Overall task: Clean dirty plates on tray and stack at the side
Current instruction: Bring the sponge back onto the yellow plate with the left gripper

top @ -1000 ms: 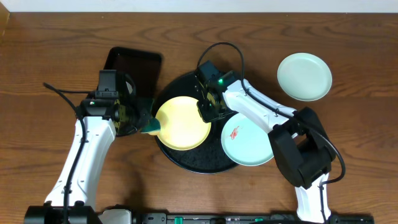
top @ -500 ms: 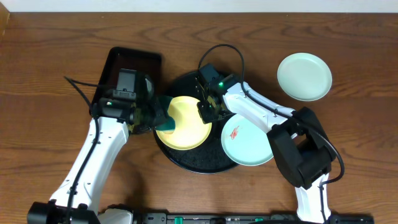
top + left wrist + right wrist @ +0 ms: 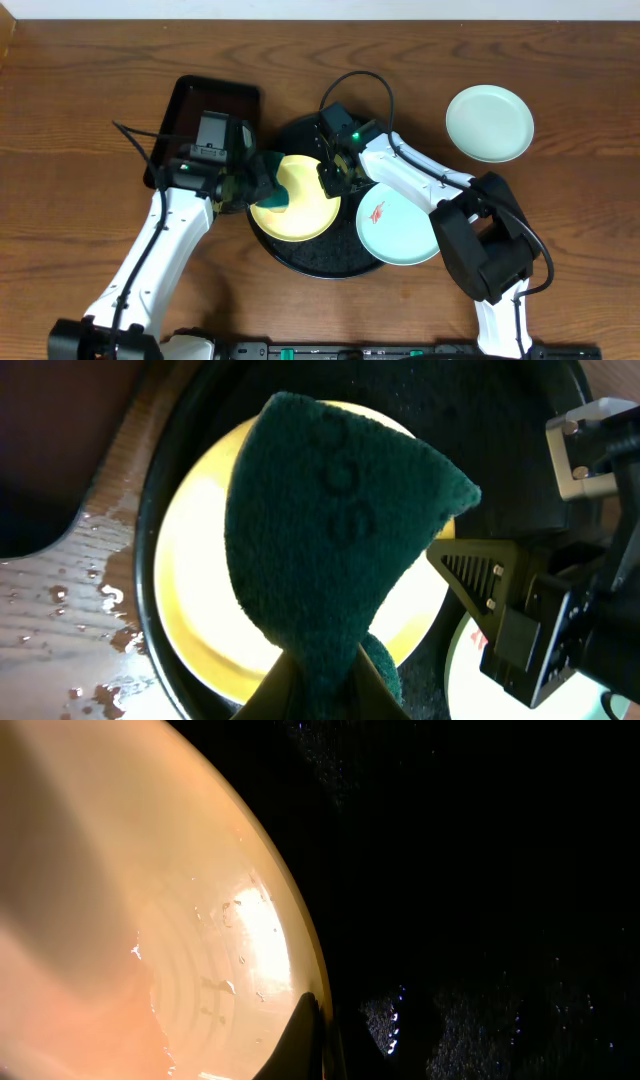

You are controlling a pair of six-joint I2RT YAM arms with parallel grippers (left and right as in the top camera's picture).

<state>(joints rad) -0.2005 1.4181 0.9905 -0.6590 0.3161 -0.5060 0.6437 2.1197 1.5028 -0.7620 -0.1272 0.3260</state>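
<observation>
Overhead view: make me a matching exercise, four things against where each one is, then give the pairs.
1. yellow plate
2. red-smeared mint plate
3. plain mint plate
4. green sponge

A. on the bare table, right of the round tray
B. in the left gripper, over the yellow plate
C. on the round tray, rim pinched by the right gripper
D. on the round tray's right side, no gripper on it

Pairs: 1-C, 2-D, 3-A, 4-B
</observation>
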